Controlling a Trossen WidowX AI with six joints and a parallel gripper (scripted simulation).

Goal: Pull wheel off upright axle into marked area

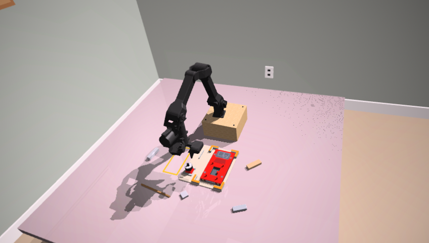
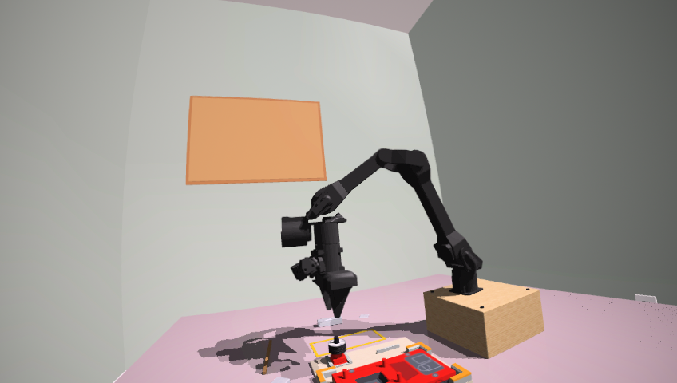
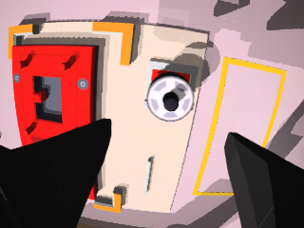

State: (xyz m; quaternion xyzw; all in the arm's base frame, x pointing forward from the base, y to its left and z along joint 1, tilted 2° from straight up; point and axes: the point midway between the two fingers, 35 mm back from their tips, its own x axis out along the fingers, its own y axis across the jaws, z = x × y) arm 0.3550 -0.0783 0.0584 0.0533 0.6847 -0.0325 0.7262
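The wheel point(image 1: 188, 169) point(image 2: 337, 349) point(image 3: 158, 102), with a white and grey face, sits on the upright axle, whose black tip point(image 1: 187, 164) point(image 2: 336, 338) point(image 3: 171, 102) sticks up through its middle. Under it is a red base at the board's edge. The marked area point(image 1: 170, 173) point(image 2: 313, 349) point(image 3: 217, 100) is a yellow outline on the table beside the board. My gripper point(image 1: 185, 155) point(image 2: 333, 311) point(image 3: 170, 134) is open and empty, pointing down above the board and clear of the wheel. In the wrist view the wheel shows between and beyond the fingertips.
The cream board point(image 1: 200, 164) point(image 3: 128, 157) carries a red car body point(image 1: 221, 161) point(image 2: 403, 367) point(image 3: 52, 62) between orange corner brackets. A thin brown stick point(image 1: 155, 190) point(image 2: 267, 357), grey blocks point(image 1: 183, 194) point(image 1: 239, 208) point(image 1: 152, 153) and a tan block point(image 1: 254, 164) lie around it.
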